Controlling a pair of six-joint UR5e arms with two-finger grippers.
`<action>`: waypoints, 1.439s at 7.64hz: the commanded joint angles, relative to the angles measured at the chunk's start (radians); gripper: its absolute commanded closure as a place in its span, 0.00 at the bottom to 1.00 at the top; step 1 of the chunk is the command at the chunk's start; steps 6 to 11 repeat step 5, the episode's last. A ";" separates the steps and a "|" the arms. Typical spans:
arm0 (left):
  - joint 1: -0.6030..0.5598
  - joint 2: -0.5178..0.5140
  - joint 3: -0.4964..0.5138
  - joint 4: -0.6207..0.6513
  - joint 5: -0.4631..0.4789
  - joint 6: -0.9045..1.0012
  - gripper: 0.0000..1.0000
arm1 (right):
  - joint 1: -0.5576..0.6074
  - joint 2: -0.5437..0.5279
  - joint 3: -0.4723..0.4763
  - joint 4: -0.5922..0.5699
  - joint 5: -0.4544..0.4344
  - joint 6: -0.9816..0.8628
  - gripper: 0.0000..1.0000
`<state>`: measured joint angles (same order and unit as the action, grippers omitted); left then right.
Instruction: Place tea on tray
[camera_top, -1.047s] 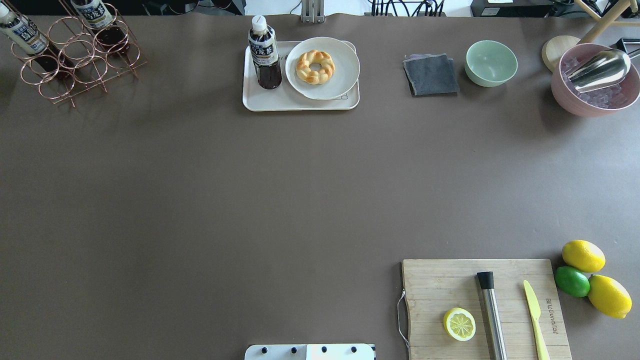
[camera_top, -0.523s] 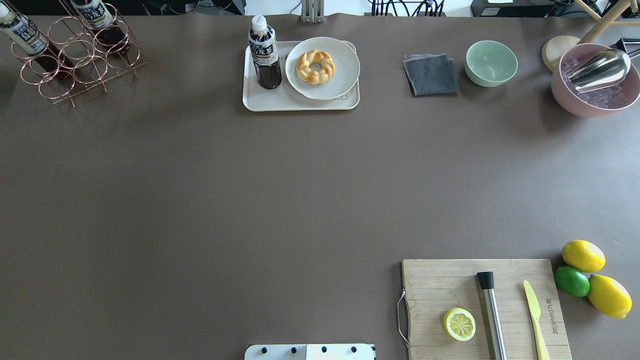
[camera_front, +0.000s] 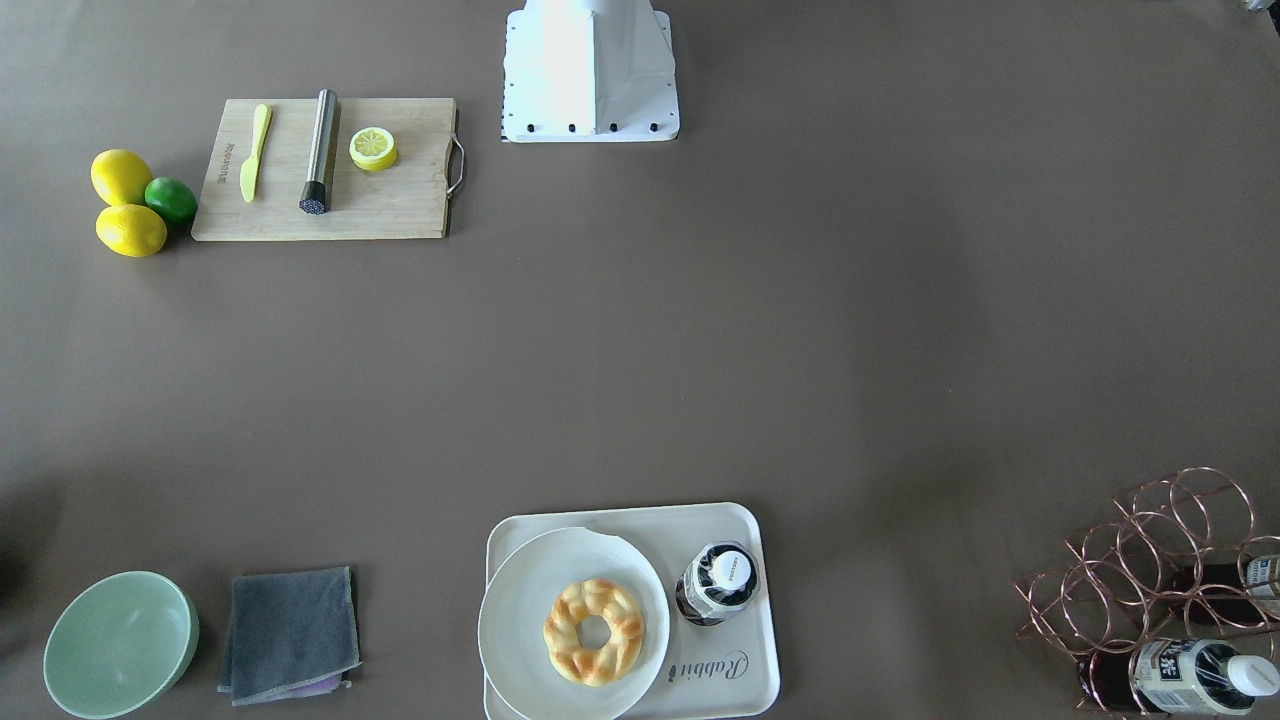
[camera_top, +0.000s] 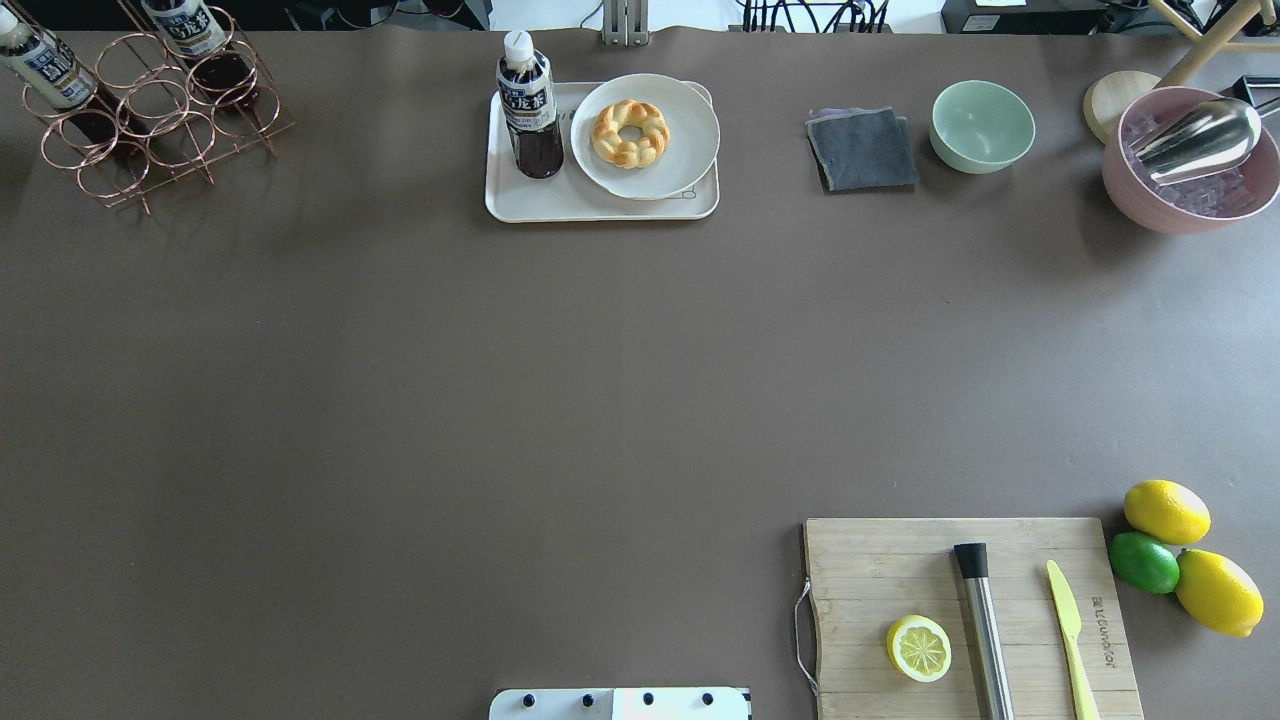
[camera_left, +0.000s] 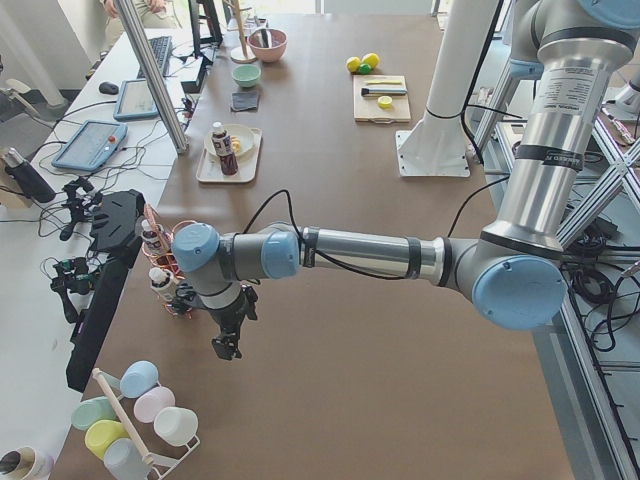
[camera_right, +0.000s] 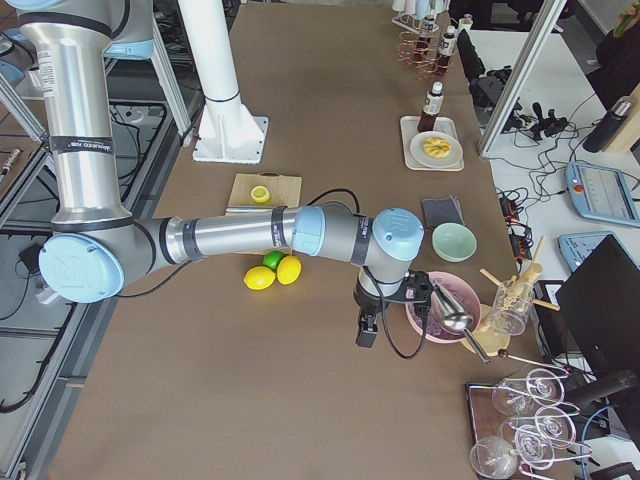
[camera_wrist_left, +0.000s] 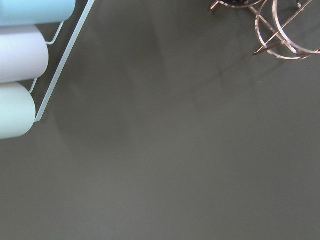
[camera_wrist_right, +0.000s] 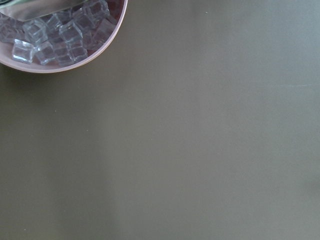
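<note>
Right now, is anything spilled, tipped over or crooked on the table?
Nothing is spilled. The tea stands upright on the tray. Only the round plate looks a little off: it overlaps the tray's rim at one end instead of lying fully inside.

Nothing on the table (camera_top: 640, 400) has visibly moved.

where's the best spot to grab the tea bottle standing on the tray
The tea bottle stands upright, so grip its labelled body from the side, probably approaching from the robot's left or front: the plate crowds its other side on the tray.
</note>
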<state>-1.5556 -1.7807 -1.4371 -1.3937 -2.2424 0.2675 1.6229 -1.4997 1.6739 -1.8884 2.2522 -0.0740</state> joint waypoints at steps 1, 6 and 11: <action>-0.015 0.090 -0.055 -0.068 0.001 -0.005 0.02 | 0.000 0.002 -0.008 0.000 0.001 0.000 0.00; -0.014 0.080 -0.055 -0.068 0.001 -0.004 0.02 | 0.000 0.001 -0.006 0.000 0.003 0.000 0.00; -0.014 0.080 -0.055 -0.068 0.001 -0.004 0.02 | 0.000 0.001 -0.006 0.000 0.003 0.000 0.00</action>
